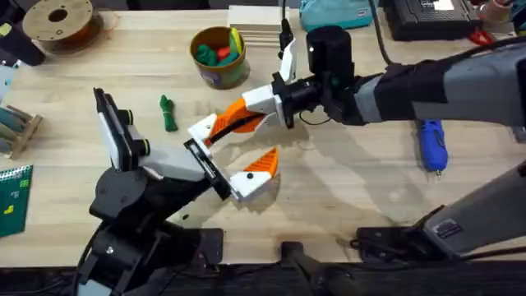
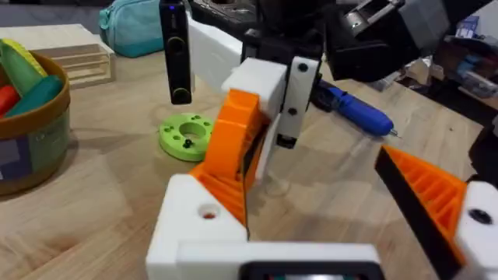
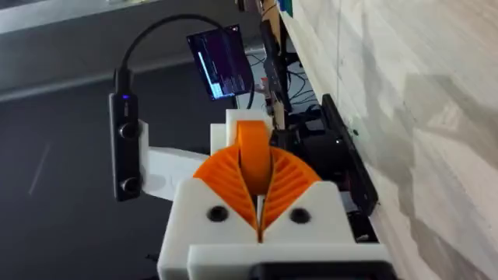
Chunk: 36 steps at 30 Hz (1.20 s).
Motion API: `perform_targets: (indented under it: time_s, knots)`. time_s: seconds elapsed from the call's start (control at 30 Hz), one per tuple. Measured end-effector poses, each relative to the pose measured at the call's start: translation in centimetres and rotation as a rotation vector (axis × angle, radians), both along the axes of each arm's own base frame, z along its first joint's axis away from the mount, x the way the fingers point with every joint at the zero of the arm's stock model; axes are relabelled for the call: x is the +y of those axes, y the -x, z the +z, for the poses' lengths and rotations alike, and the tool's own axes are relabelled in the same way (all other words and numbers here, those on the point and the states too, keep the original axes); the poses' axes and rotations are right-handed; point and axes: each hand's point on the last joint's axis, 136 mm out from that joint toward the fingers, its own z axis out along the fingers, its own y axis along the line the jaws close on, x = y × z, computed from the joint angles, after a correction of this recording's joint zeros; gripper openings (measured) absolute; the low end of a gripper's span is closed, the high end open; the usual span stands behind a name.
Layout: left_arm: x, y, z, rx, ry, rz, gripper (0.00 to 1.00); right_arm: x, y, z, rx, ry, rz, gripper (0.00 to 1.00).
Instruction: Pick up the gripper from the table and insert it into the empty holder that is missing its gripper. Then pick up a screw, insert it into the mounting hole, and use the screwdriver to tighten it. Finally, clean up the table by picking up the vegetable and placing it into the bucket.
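My right jaws (image 1: 226,123) clamp the orange gripper (image 1: 233,113) at frame centre, against my left jaws' (image 1: 234,160) bare white holder (image 1: 201,130); left jaws apart

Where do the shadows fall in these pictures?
Overhead: soft shadows lie on the table under the right arm. Left wrist: a faint shadow lies beside the green ring. Right wrist: a broad shadow crosses the table.

Right gripper (image 1: 215,127) holds orange gripper (image 1: 233,114) at holder (image 1: 202,128).
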Motion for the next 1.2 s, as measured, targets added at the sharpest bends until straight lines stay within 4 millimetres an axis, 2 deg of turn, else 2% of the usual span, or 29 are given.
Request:
perform_targets:
  time_s: [0.17,0.2,0.23,0.27,0.37,0.43,0.67,0.93,1.03,1.13,1.17,1.2]
  knots:
    - [0.0,0.0,0.0,-0.003,-0.002,-0.002,0.987,-0.1,0.0,0.0,0.002,-0.001,0.003,0.027]
    - [0.0,0.0,0.0,-0.006,-0.004,-0.003,0.987,-0.1,0.0,0.0,0.003,-0.002,0.005,0.106]
    - [0.0,0.1,0.2,-0.035,-0.018,-0.005,0.987,-0.1,-0.1,-0.3,-0.002,-0.005,0.006,0.398]
    - [0.0,0.0,0.2,-0.045,-0.023,-0.004,0.987,0.0,-0.1,-0.5,-0.007,-0.009,0.008,0.496]
    - [-0.6,0.8,0.3,-0.067,-0.031,-0.057,0.987,0.2,-0.4,-1.0,-0.033,-0.019,0.001,0.685]
    - [-0.7,0.9,0.3,-0.076,-0.036,-0.064,0.987,0.2,-0.5,-0.9,-0.048,-0.028,-0.002,0.745]
    - [-1.3,1.8,0.3,-0.083,-0.036,-0.126,0.987,-0.1,-1.1,-0.2,-0.090,-0.058,-0.008,0.834]
    - [-1.4,2.1,0.3,-0.086,-0.037,-0.143,0.987,-2.1,-4.2,0.8,-0.171,-0.092,-0.099,0.843]
    - [-1.4,2.1,0.3,-0.085,-0.036,-0.144,0.987,-3.3,-6.4,1.0,-0.216,-0.089,-0.171,0.845]
    - [-1.4,2.1,0.3,-0.085,-0.037,-0.144,0.987,-4.4,-9.3,2.1,-0.305,-0.094,-0.249,0.845]
    - [-1.4,2.1,0.3,-0.085,-0.037,-0.144,0.987,-5.5,-12.7,3.4,-0.393,-0.069,-0.335,0.847]
    - [-1.4,2.1,0.3,-0.086,-0.037,-0.144,0.987,-5.9,-13.7,3.4,-0.404,-0.046,-0.363,0.847]
